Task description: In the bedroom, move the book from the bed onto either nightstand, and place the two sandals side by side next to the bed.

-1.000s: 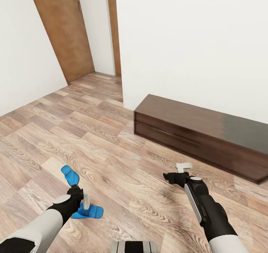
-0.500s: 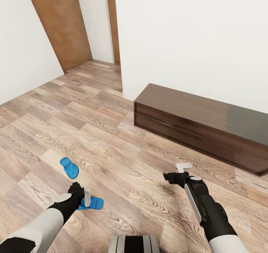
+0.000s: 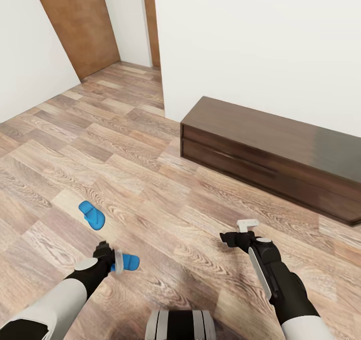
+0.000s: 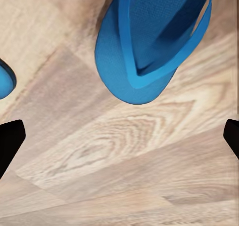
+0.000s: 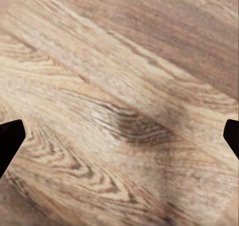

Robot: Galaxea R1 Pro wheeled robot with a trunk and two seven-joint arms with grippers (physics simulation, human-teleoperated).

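Two blue sandals (image 3: 92,215) lie flat on the plank floor (image 3: 150,180); the left gripper (image 3: 116,263), jaws spread and empty, hangs over the nearer sandal (image 4: 149,41). Judged light, thin and flexible, it is best pinched across a side edge. The right gripper (image 3: 240,230) holds nothing, jaws wide.

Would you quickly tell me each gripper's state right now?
Left gripper: open, empty, above a blue sandal.
Right gripper: open, empty, over bare floor.
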